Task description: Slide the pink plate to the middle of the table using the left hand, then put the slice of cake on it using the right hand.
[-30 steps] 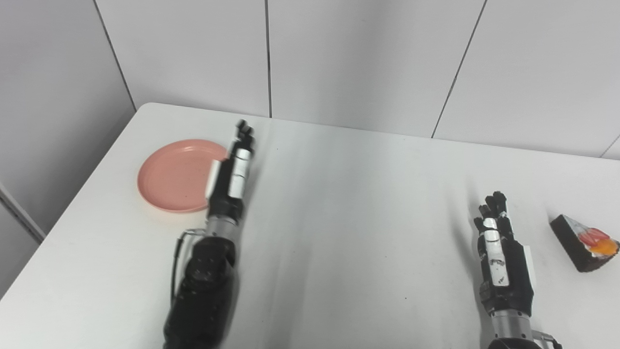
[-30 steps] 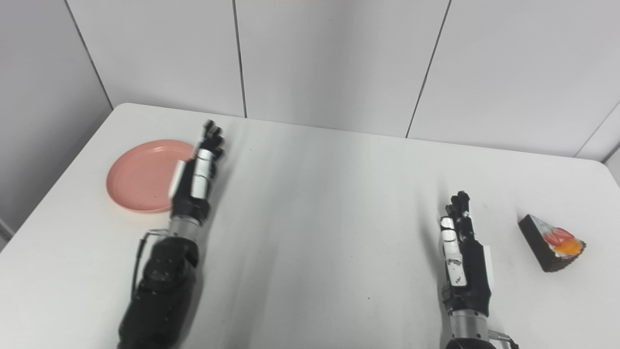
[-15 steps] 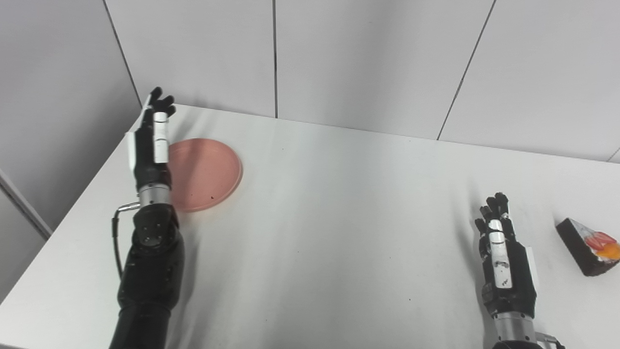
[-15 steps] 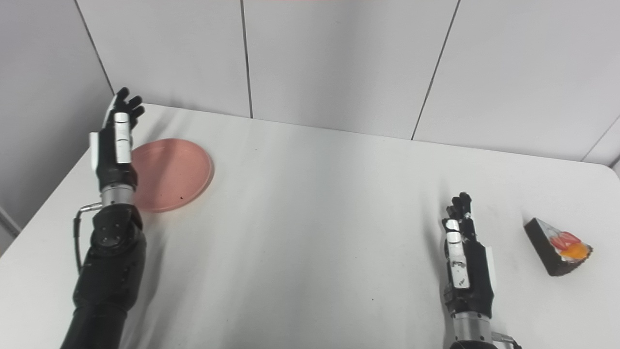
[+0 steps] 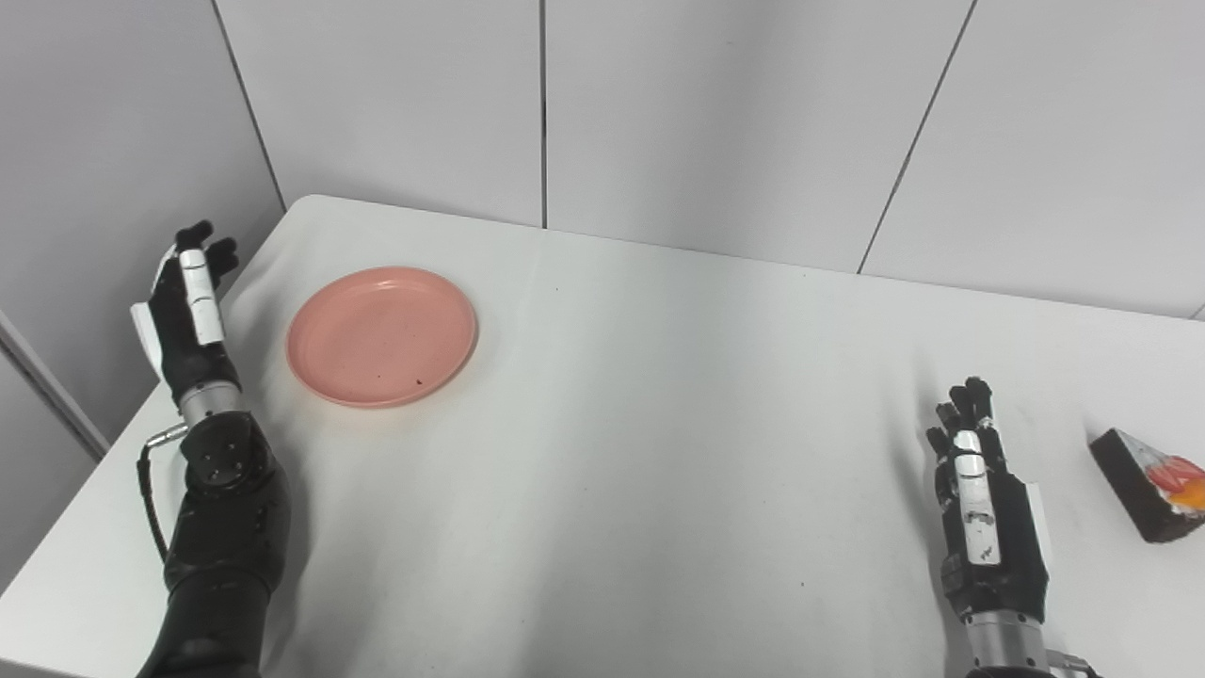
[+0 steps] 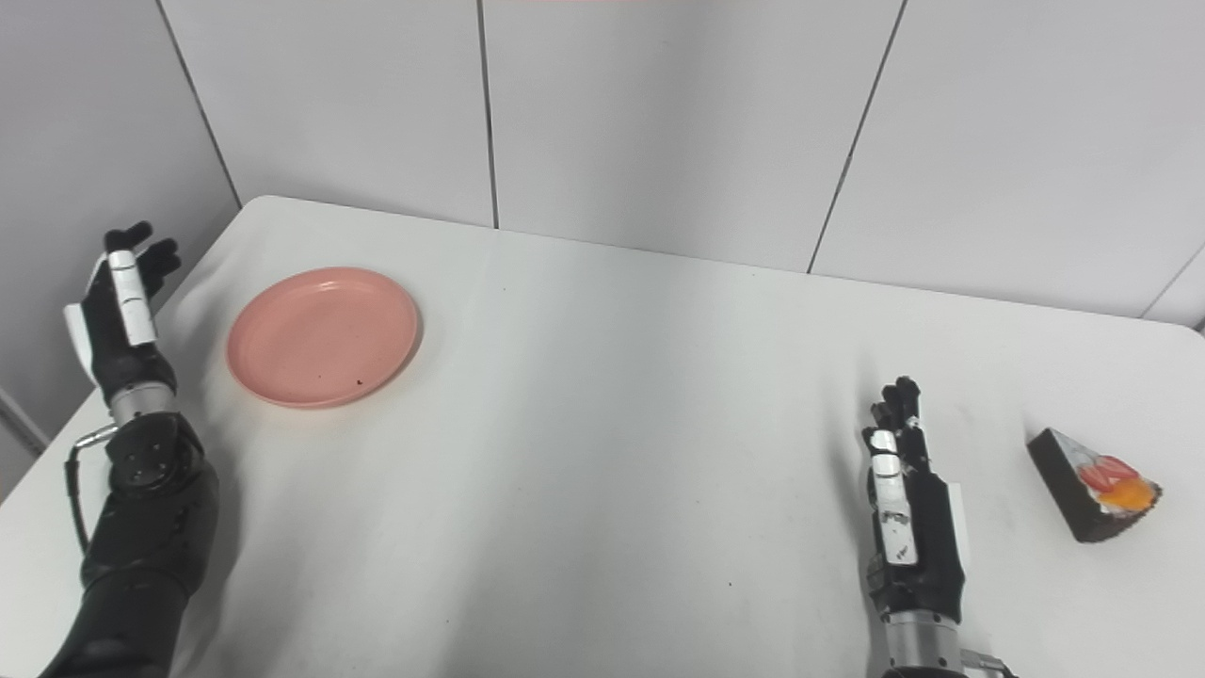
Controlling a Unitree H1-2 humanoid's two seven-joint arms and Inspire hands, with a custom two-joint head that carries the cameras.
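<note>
Left eye view: round pink plastic plate (image 5: 382, 335) sits at the white table's (image 5: 659, 452) far-left part, apart from and right of the left hand (image 5: 184, 315), raised, fingers spread, empty.

Right eye view: dark wedge of fruit-topped cake (image 6: 1094, 485) lies just right of the right hand (image 6: 908, 527) (empty, fingers extended, resting).

Two head-mounted cameras, set side by side, look steeply down at the surface (image 5: 659, 424) from close range; both share nearly the same scene
</note>
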